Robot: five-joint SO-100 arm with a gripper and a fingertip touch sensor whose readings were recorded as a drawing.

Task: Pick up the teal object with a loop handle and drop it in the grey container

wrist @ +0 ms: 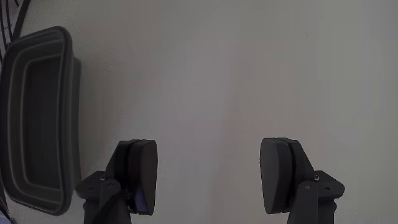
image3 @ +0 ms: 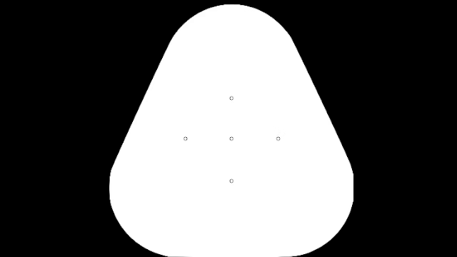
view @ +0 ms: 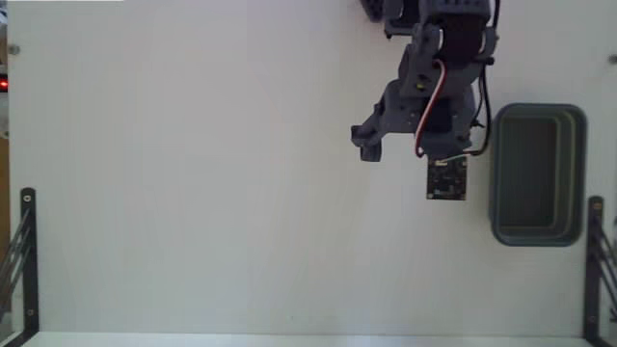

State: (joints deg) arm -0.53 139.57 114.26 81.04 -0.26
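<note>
The teal object with a loop handle does not show in either view. The grey container [view: 538, 229] sits at the right of the white table in the fixed view, and nothing shows inside it. In the wrist view the container [wrist: 69, 124] lies along the left edge. My gripper [view: 405, 151] hangs over bare table just left of the container. In the wrist view the gripper [wrist: 211, 177] is open, its two dark fingers [wrist: 140, 171] wide apart with only bare table between them.
Black metal brackets stand at the table's left edge [view: 26, 253] and right edge [view: 596, 260] in the fixed view. The arm's base [view: 434, 14] is at the top. The white tabletop [view: 193, 173] stretches left of the arm.
</note>
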